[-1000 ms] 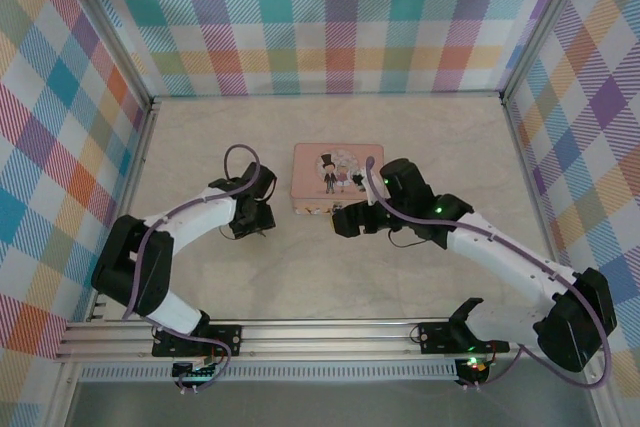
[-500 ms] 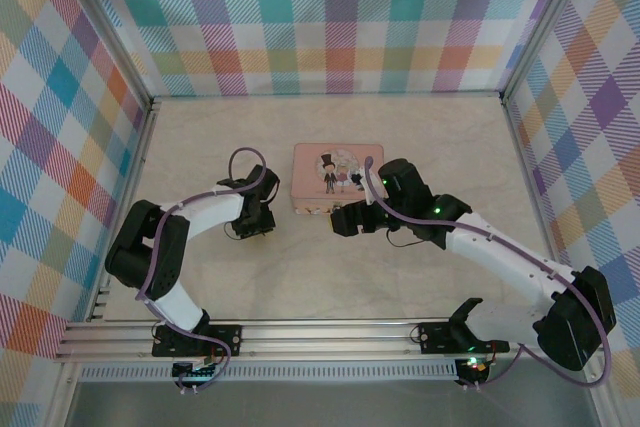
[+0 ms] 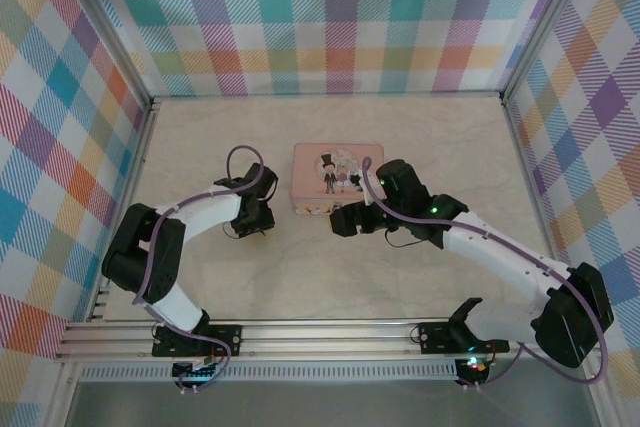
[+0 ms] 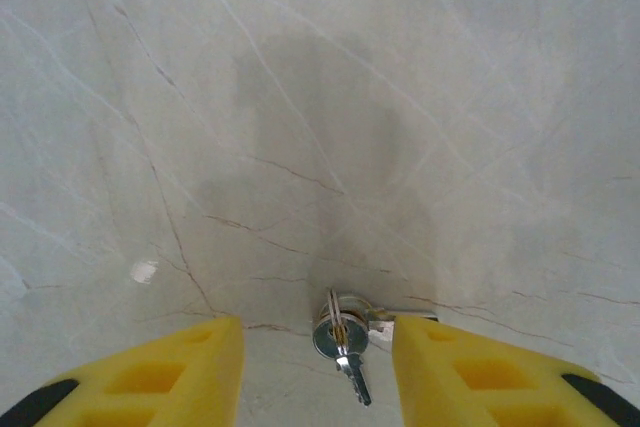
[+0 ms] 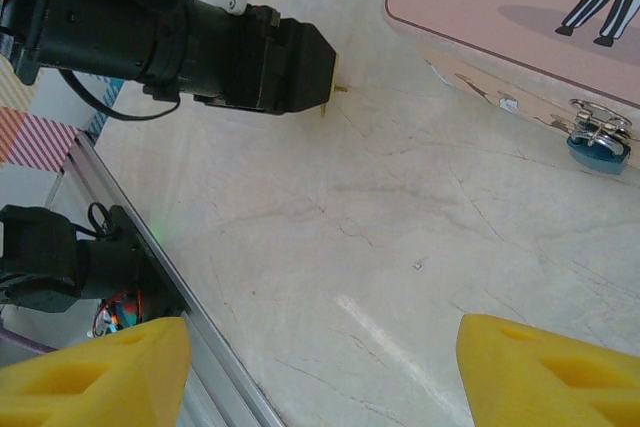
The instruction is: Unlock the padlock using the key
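Lying flat on the pale, veined surface (image 4: 300, 97), the key (image 4: 351, 369) with its small metal ring sat between the two yellow fingers (image 4: 170, 372) of the left hand (image 3: 256, 223). It was nearer the right-side finger, whose tip stood just beside the ring; whether they touched could not be told. That hand was spread part-way and gripped nothing. The padlock (image 5: 597, 146), small and bluish, hung at the front latch of the pink tin (image 5: 520, 7), well apart from the key. The tin's lid was shut, so its contents stayed hidden. The right hand (image 5: 320, 332) hovered over bare surface near the tin's front edge with its fingers spread wide and nothing between them, the padlock up and to the right in its wrist view.
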`<control>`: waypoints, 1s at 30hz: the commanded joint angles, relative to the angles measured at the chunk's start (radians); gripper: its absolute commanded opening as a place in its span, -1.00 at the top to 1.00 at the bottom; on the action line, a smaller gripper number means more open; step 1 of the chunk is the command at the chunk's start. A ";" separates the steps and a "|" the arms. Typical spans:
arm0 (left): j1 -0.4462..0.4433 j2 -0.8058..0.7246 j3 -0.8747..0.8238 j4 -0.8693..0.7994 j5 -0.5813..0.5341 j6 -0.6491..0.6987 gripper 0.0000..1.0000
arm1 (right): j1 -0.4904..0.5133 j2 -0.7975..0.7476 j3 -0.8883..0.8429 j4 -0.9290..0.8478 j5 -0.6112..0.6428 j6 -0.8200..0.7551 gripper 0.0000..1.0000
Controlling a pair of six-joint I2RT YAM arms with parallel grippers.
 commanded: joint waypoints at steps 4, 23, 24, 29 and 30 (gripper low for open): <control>0.017 -0.041 -0.006 0.015 -0.017 -0.013 0.09 | 0.006 0.008 -0.016 0.025 -0.001 0.013 -0.42; 0.035 0.049 -0.045 0.075 0.041 -0.022 0.51 | 0.006 0.004 -0.027 0.024 0.018 0.012 -0.42; 0.035 0.048 -0.050 0.077 0.046 -0.025 0.59 | 0.006 0.007 -0.026 0.025 0.022 0.012 -0.42; 0.035 0.033 -0.065 0.080 0.057 -0.031 0.89 | 0.006 0.016 -0.027 0.030 0.027 0.015 -0.42; 0.035 0.023 -0.066 0.079 0.057 -0.030 0.95 | 0.006 0.016 -0.028 0.034 0.027 0.017 -0.42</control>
